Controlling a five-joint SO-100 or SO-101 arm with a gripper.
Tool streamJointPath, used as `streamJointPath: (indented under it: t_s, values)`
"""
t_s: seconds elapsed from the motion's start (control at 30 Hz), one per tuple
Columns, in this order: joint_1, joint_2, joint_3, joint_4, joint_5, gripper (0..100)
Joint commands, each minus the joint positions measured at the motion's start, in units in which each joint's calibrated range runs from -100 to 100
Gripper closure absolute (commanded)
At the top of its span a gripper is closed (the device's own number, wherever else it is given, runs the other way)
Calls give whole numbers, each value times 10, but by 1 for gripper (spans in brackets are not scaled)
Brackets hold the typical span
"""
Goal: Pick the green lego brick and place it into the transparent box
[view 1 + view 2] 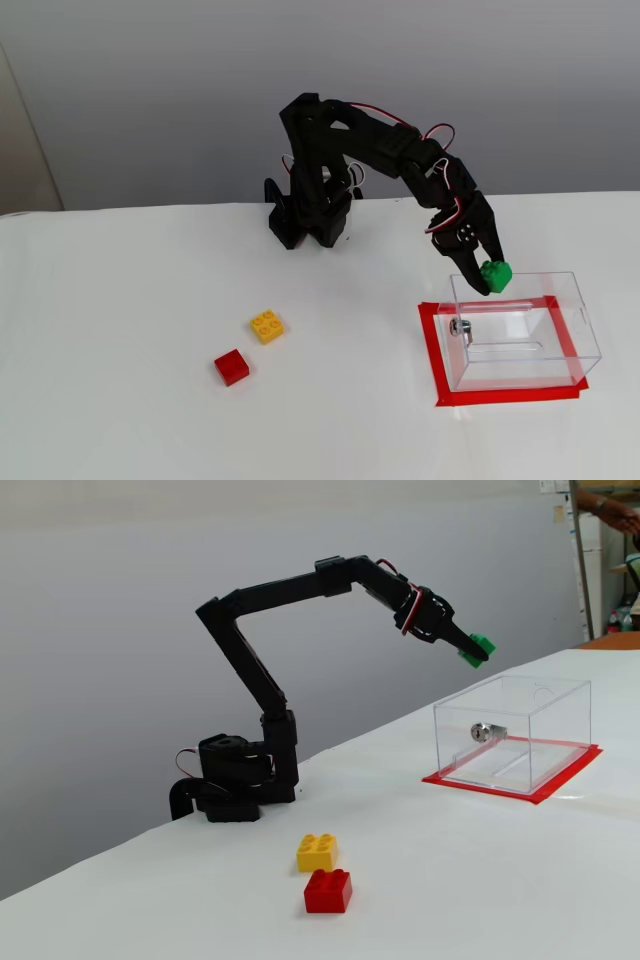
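My black gripper [490,276] is shut on the green lego brick [497,274] and holds it in the air over the near-arm edge of the transparent box [578,325]. In a fixed view from the side, the gripper [473,650] carries the green brick [481,646] well above the box's [560,720] open top. The box stands on a red-taped rectangle [432,350] and has a small metal knob [460,326] on its wall. The box looks empty.
A yellow studded brick [266,326] and a red brick [231,367] lie on the white table to the left of the box. The arm's base [305,215] stands at the table's back edge. A grey wall is behind.
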Motion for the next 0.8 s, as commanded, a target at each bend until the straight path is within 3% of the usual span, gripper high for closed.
streamJointPath:
  t_s: [0.0, 0.77]
  values:
    - [-8, 28, -56, -10, 1, 91]
    - [-39, 245, -211, -10, 1, 90]
